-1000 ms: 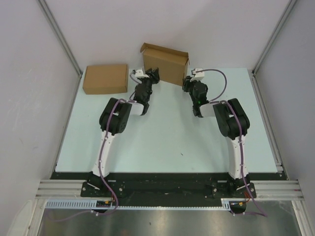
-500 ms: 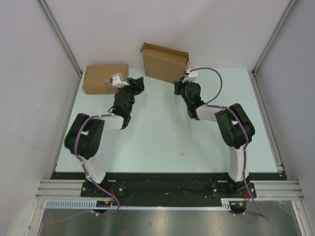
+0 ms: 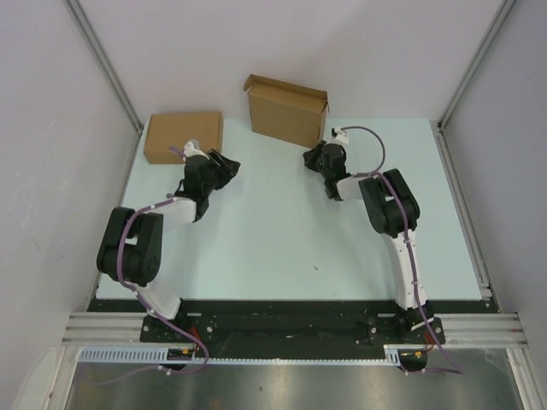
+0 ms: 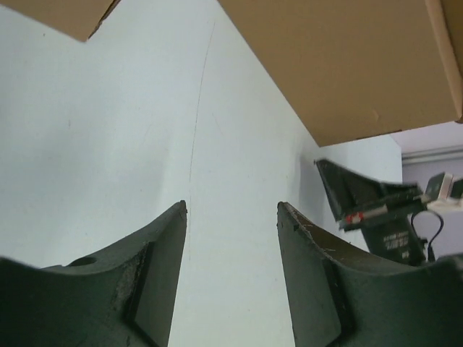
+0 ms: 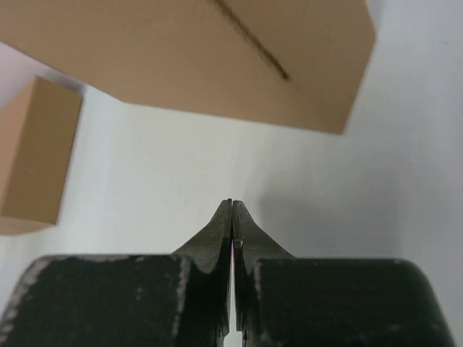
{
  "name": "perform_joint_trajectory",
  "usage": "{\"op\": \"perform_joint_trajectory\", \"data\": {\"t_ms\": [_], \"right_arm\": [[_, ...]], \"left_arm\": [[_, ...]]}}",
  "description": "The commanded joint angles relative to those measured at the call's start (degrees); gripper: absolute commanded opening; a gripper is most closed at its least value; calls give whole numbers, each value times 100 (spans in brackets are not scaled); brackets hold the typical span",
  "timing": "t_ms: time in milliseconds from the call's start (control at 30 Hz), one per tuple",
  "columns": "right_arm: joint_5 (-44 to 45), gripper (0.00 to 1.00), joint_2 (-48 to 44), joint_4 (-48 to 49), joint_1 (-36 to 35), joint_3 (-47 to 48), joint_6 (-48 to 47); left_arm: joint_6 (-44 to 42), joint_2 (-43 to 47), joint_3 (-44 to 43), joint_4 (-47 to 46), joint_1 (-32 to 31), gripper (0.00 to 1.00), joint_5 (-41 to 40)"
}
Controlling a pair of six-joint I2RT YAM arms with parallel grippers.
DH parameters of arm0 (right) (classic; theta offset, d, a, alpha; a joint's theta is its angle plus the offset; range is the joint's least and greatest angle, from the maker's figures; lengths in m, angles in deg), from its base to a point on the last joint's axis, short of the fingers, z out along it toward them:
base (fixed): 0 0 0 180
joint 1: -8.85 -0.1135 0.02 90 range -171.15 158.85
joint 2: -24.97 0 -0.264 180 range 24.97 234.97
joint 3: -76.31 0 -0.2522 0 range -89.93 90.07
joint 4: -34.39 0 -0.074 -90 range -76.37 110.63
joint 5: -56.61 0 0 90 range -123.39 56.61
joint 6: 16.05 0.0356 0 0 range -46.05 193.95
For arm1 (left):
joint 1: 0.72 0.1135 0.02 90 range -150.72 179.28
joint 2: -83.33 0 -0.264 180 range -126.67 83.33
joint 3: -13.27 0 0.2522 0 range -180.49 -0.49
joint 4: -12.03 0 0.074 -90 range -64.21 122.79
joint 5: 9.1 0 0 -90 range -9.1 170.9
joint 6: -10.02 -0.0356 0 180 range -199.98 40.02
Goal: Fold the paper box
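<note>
"Where was the paper box (image 3: 286, 111)?"
"Upper centre of the top view, flaps open, untouched by either arm."
"And the grippers?"
"The left gripper (image 4: 231, 207) gaped wide and empty. The right gripper (image 5: 231, 204) was pinched together on nothing."

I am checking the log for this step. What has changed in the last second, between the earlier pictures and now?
The left gripper, open, swung left, away from the standing brown cardboard box, toward the flat brown cardboard box. The right gripper, shut and empty, drew back slightly. Both boxes stayed in place.
</note>
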Motion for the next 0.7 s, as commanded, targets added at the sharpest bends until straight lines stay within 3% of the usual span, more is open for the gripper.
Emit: {"op": "perform_joint_trajectory", "data": {"t_ms": [0,267,667], "right_arm": [[-209,0,629,-257,173,1072,1127],[-376,0,1739,-968,385,2865,1930],[-217,0,1880,-1373,1008,3228,1842]], "left_arm": [[85,100,-172,323,8,58,232],[-91,-208,-611,683,148,58,329],[-135,-656,-1270,841,447,58,434]]}}
